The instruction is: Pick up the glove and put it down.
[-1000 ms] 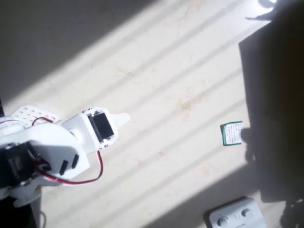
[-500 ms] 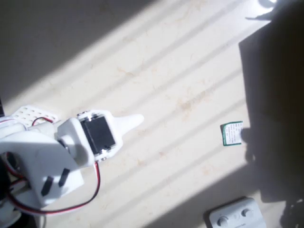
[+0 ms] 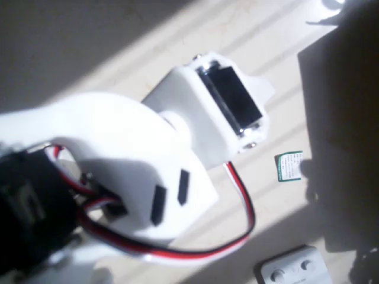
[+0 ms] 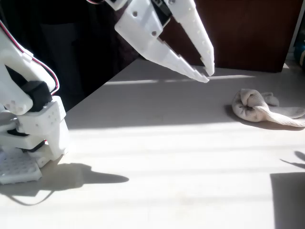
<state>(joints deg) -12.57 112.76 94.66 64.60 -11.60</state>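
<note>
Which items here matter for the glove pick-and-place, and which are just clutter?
Part of the job:
- soft cream-beige fabric glove, crumpled on the table
- white two-finger hand, raised, slightly open, empty

Lying about:
- small green-and-white card
- flat white device with round buttons

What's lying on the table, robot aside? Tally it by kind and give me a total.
Glove: 1, the cream glove, crumpled, in the fixed view.
Card: 1, the green-and-white card, in the overhead view.
Button device: 1, the white device, at the overhead view's bottom edge.
Total: 3
</note>
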